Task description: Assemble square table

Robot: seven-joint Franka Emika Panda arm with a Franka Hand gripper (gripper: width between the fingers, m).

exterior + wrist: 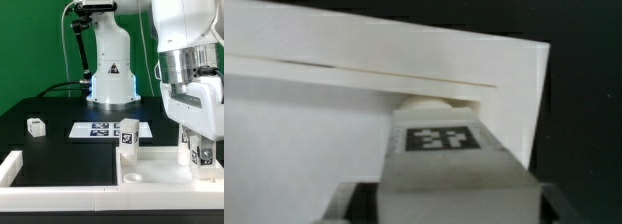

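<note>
While two other legs stand upright on the square slab (152,168), the gripper (197,152) has got its fingers clamped round a tagged leg (446,140) right at the slab's corner.

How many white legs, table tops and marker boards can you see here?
Legs: 4 (loose leg lying on the black table, two standing legs on the table top, held leg between the jaws)
Table top: 1
Marker board: 1
Total: 6
</note>
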